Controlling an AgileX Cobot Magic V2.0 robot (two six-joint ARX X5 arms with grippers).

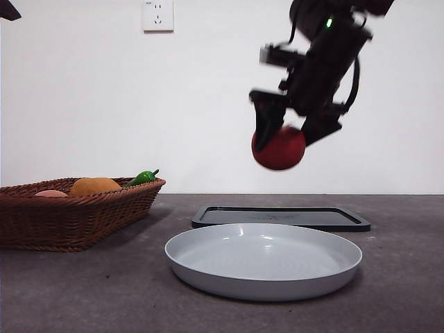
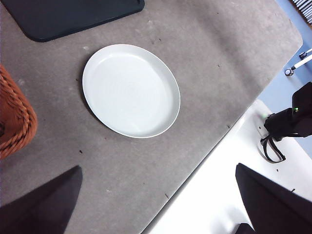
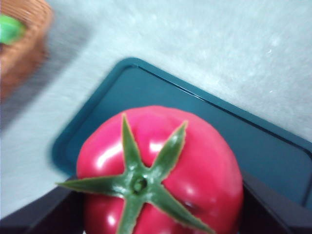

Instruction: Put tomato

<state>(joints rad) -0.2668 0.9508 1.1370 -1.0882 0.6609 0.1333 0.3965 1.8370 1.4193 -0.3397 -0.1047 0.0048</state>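
Plate, pale grey and round, lies nearest on the grey table, with nothing on it. Just behind the plate lies a dark flat tray. High above the tray and the plate's far edge hangs the right gripper, its jaws closed on the tomato, which is held clear of everything below; in the right wrist view the tomato fills the gap between the jaws, green stem facing the camera, with the tray under it. Well to the plate's side stands a wicker basket holding an orange fruit, a green pepper and a pinkish item barely showing. The left gripper waits high up to the plate's left, jaws spread wide with nothing between them. Behind everything is a white wall with a socket.
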